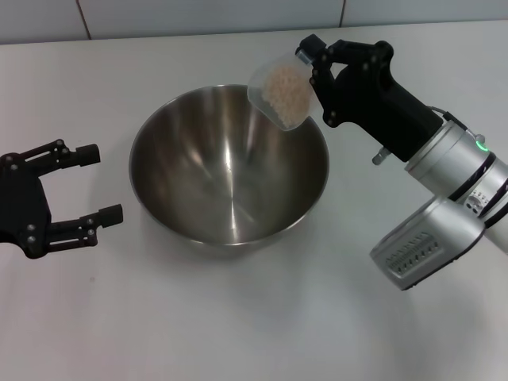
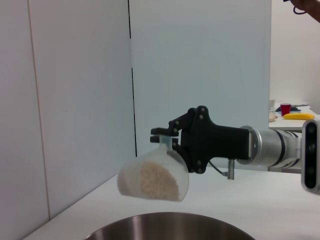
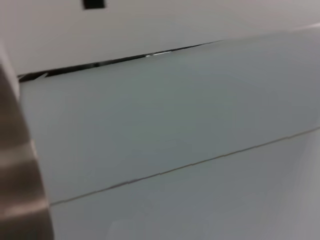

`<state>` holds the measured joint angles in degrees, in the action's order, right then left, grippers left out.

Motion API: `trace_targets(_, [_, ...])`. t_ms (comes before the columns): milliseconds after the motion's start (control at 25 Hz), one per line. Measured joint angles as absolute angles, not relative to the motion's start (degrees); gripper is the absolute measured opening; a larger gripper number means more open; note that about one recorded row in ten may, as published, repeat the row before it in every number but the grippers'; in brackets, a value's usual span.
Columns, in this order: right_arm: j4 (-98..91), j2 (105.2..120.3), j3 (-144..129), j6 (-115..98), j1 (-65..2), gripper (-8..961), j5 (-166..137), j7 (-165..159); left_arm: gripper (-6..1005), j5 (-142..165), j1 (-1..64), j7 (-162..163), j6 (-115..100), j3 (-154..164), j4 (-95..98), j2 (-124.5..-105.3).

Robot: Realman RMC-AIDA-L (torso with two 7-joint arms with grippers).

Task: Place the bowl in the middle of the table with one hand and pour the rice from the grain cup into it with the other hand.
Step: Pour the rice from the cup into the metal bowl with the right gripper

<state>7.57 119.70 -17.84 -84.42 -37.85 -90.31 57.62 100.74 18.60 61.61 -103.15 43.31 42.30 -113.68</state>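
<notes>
The steel bowl [image 1: 228, 165] stands on the white table [image 1: 238, 333] near its middle; its inside shows no rice. My right gripper [image 1: 312, 67] is shut on the clear grain cup [image 1: 278, 94] and holds it tilted on its side above the bowl's far right rim. The rice [image 1: 287, 94] lies heaped inside the cup. The left wrist view shows the cup [image 2: 154, 179], the rice [image 2: 157, 181] and the right gripper [image 2: 167, 140] above the bowl's rim [image 2: 170, 227]. My left gripper [image 1: 94, 184] is open and empty, left of the bowl.
A pale wall with seams [image 1: 238, 16] runs behind the table. The right arm's silver body [image 1: 444, 214] hangs over the table's right side. A red cup [image 2: 285, 108] and a yellow object [image 2: 299, 116] stand on a distant surface.
</notes>
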Motion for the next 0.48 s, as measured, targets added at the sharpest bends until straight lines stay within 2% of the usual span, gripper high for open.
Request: trace_targets(480, [7.71, 119.71, -17.87, -83.34, -39.47, 50, -92.48, 73.54, 835, 100.65, 18.99, 61.62, -103.19, 43.1, 42.66, -113.82])
